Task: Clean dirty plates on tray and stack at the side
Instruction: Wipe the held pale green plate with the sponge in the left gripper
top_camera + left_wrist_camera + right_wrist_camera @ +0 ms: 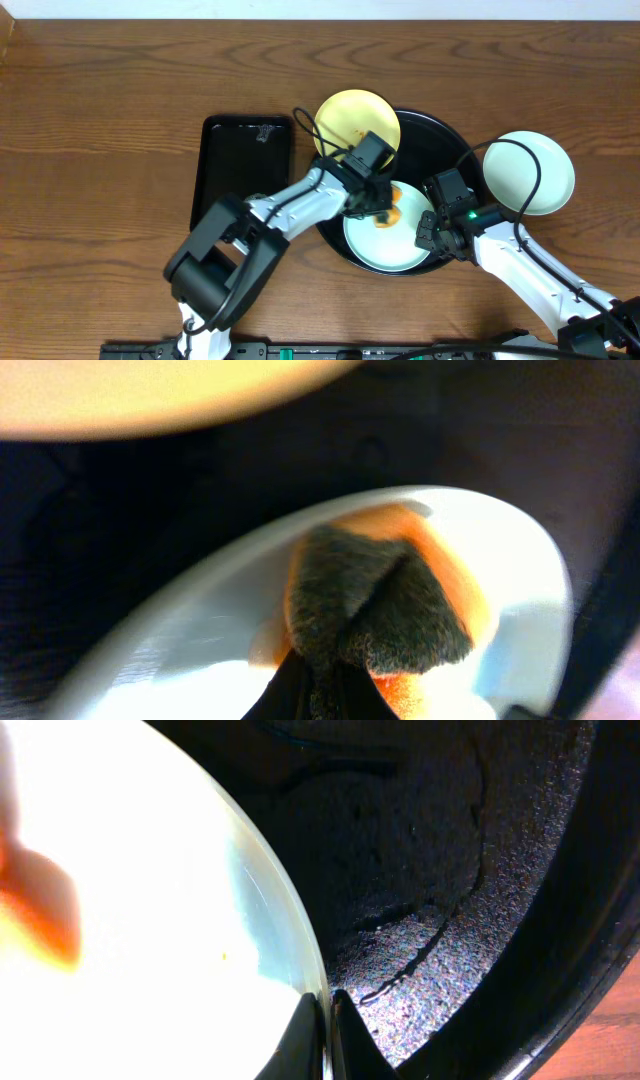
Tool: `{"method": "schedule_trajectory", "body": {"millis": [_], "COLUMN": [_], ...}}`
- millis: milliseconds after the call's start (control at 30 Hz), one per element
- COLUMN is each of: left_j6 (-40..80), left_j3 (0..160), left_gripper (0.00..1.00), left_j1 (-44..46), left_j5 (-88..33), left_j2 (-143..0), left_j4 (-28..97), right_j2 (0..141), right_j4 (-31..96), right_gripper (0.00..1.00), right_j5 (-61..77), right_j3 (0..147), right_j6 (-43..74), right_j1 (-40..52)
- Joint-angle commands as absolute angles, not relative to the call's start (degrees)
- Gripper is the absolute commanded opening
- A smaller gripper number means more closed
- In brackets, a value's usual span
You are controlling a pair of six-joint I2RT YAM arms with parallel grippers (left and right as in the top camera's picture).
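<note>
The round black tray [437, 148] holds a pale mint plate [385, 250]. My left gripper [374, 200] is shut on a dark grey and orange cloth [375, 610] and presses it on that plate [520, 580]. My right gripper [432, 236] is shut on the plate's right rim; in the right wrist view its jaws [325, 1020] pinch the edge of the plate [150, 920]. A pale yellow plate [357, 120] rests on the tray's far left rim. A second mint plate [528, 172] lies on the table right of the tray.
A rectangular black tray [245, 165] lies left of the round tray, under my left arm. The wooden table [100, 120] surrounds everything. The yellow plate [150, 395] shows blurred at the top of the left wrist view.
</note>
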State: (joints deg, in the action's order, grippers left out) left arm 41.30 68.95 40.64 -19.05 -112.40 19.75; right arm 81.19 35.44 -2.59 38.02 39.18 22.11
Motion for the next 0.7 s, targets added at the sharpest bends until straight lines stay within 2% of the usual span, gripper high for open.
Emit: {"method": "schedule_trajectory", "body": {"millis": [0,267,433,667], "left_j6": [35.0,30.7,36.8,49.9], "left_j3": [68.5,68.5,68.5,68.5], "left_gripper": [0.08,0.07,0.08,0.07], "left_j1": [38.5,38.8,39.8,43.0], "left_j5": [-13.4,-16.0,-15.8,-18.2], "left_j2": [-110.6,-98.8,-98.6,-105.6], "left_j4": [24.1,31.6,29.3,25.3], "right_j2": [80.6,80.6,80.6,80.6], "right_j4": [36.0,36.0,36.0,36.0], "right_gripper": [0.01,0.01,0.01,0.01], "right_j5": [-4.1,-4.5,-4.5,-4.5], "right_j3": [37.8,37.8,37.8,37.8], "right_j6": [38.1,38.1,38.1,38.1], "right_j1": [21.9,21.9,21.9,21.9]}}
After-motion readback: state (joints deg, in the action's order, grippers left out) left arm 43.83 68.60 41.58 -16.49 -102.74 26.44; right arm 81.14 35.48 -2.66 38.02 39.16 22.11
